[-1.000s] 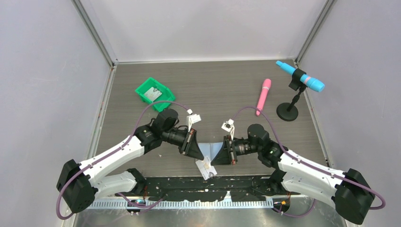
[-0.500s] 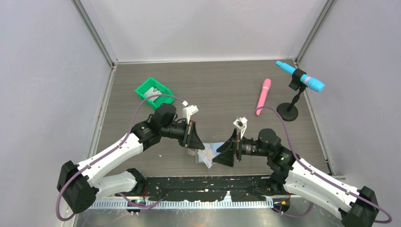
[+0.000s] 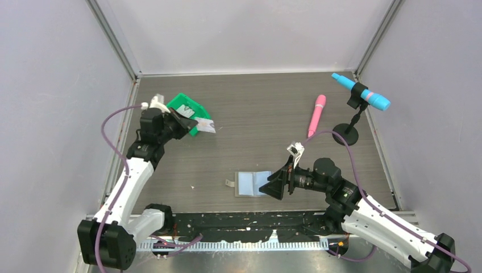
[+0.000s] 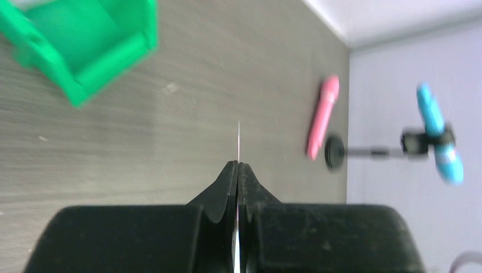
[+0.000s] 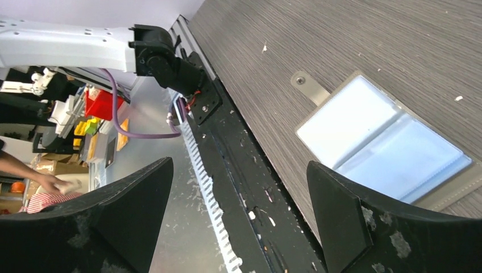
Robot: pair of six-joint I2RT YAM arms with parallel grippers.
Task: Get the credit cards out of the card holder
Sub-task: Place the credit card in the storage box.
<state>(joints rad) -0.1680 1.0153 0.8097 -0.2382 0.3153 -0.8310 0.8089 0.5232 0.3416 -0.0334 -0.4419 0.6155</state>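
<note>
The left tool (image 3: 195,123) is closed on one credit card (image 3: 206,126), just beside the green bin (image 3: 170,111) near the far left corner of the desk (image 3: 256,108). The card holder (image 3: 253,183) lies open near the near edge. The right tool (image 3: 271,186), with jaws wide apart, is just right of it.

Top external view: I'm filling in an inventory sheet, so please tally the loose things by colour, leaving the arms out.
Green: 1, the bin
Pink: 1, the stick
Blue: 2, the card holder and the tube clamped on the stand
Grey-white: 2, one card held by the left gripper, another card in the bin
Black: 1, the stand
Total: 7
</note>
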